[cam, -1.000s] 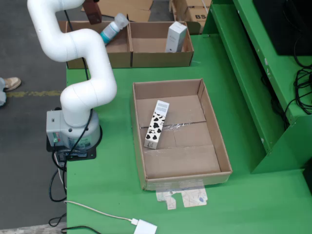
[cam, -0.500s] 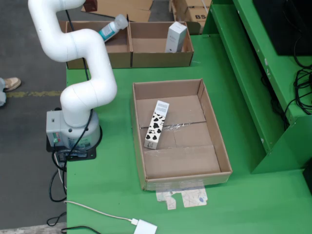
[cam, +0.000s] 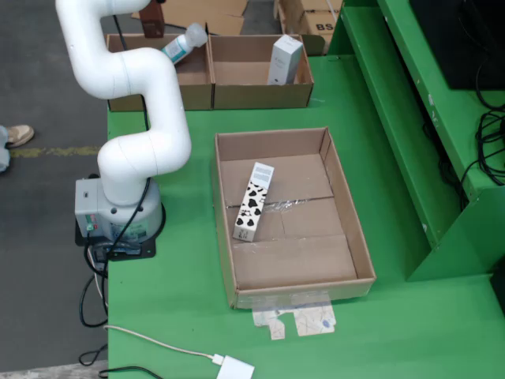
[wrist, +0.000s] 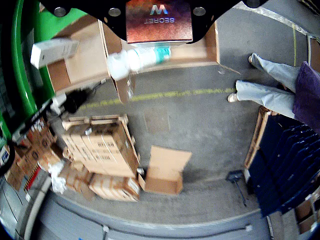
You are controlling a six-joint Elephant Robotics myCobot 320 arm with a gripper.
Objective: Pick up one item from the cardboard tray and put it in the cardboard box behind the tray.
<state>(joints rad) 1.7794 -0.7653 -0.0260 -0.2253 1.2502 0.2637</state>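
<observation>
A cow-patterned carton (cam: 253, 202) lies slanted in the big cardboard tray (cam: 347, 197). Behind the tray stand two cardboard boxes side by side. A clear bottle (cam: 184, 43) with a white cap and teal label leans tilted in the left box (cam: 193, 83), its cap over the divider. A white carton (cam: 284, 59) stands in the right box (cam: 260, 95). A brown carton, held by my gripper, hangs at the top edge, up and left of the bottle. In the wrist view the gripper (wrist: 159, 22) shows no fingers, and the bottle (wrist: 137, 59) lies just under it, contact unclear.
The arm's base (cam: 118, 209) stands left of the tray at the table's edge. A white adapter (cam: 235, 368) with its cable lies at the front. A green shelf frame (cam: 410, 142) rises on the right. A person's legs (wrist: 270, 85) and stacked boxes (wrist: 100, 150) are on the floor.
The arm's upper links shifted slightly right. The brown carton in my gripper left the top of the frame, then came back. The bottle's lower end settled a little leftward in the left box.
</observation>
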